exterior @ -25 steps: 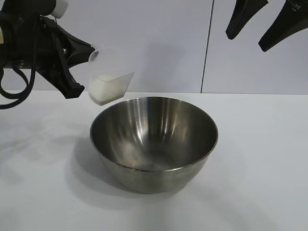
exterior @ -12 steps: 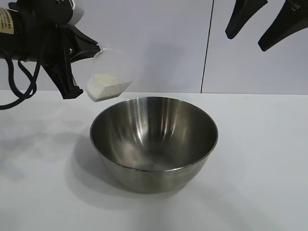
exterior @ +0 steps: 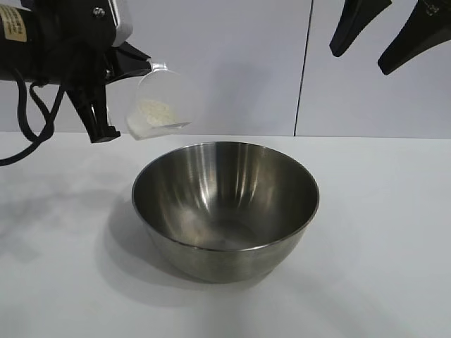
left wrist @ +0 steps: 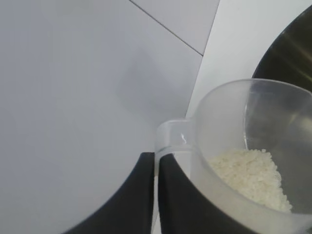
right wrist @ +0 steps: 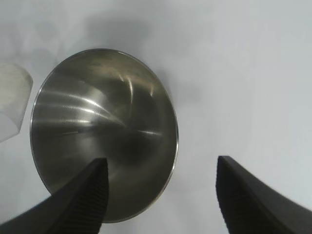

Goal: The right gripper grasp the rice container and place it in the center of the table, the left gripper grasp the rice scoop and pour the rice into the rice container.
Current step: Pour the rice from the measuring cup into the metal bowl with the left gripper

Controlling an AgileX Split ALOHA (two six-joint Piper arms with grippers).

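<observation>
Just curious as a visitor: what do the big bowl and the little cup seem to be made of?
The bowl looks like polished stainless steel: its inside mirrors light in streaks. The cup appears to be translucent plastic with a frosted finish: the whitish rice shows through its wall.

Behind the work surface, a plain pale grey wall [exterior: 232,63] made of flat panels. One thin dark vertical seam [exterior: 304,67] between two panels, right of centre in the exterior view. The same seam also visible as a slanted dark line [left wrist: 165,27] in the left wrist view.
</observation>
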